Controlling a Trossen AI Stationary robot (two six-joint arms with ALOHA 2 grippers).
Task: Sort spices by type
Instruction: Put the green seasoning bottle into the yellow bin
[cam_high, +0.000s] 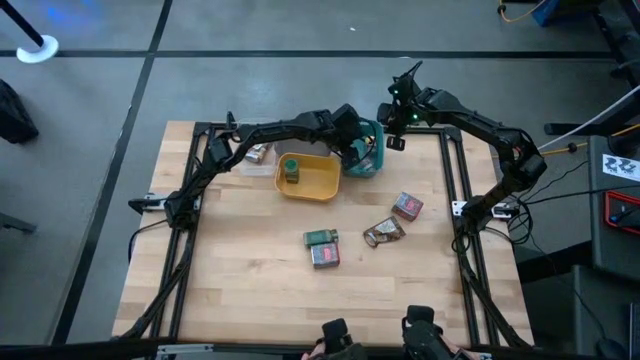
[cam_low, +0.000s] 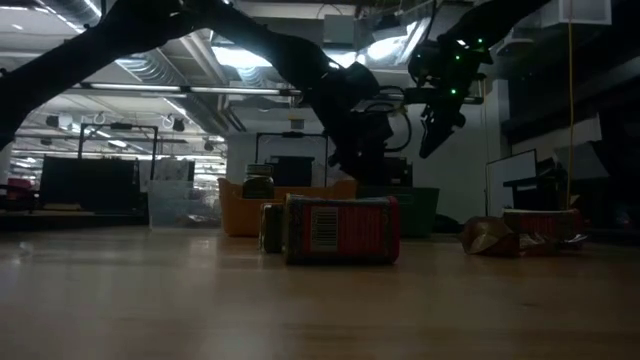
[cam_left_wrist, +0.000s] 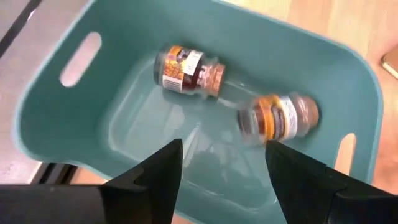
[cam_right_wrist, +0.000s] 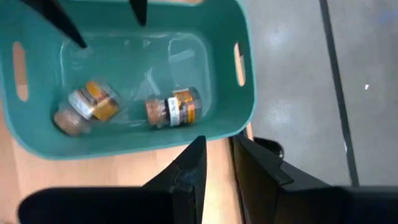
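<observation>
My left gripper (cam_high: 355, 148) (cam_left_wrist: 221, 168) hovers open over the teal tray (cam_high: 372, 168) (cam_left_wrist: 298, 43), touching nothing. Two small glass jars with orange labels lie on their sides on the tray floor, one (cam_left_wrist: 189, 70) (cam_right_wrist: 174, 109) toward the far wall, the other (cam_left_wrist: 280, 116) (cam_right_wrist: 84, 107) blurred. My right gripper (cam_high: 393, 130) (cam_right_wrist: 217, 165) hangs above the tray's far right rim with a narrow gap between its fingers, empty. A green-capped jar (cam_high: 290, 170) stands in the yellow tray (cam_high: 325, 188).
On the bare wood lie a green-capped jar (cam_high: 320, 238), two red boxes (cam_high: 325, 256) (cam_high: 407, 207) and a brown crinkly packet (cam_high: 383, 233). A clear tray (cam_high: 258, 153) sits to the left of the yellow one. The near third of the table is free.
</observation>
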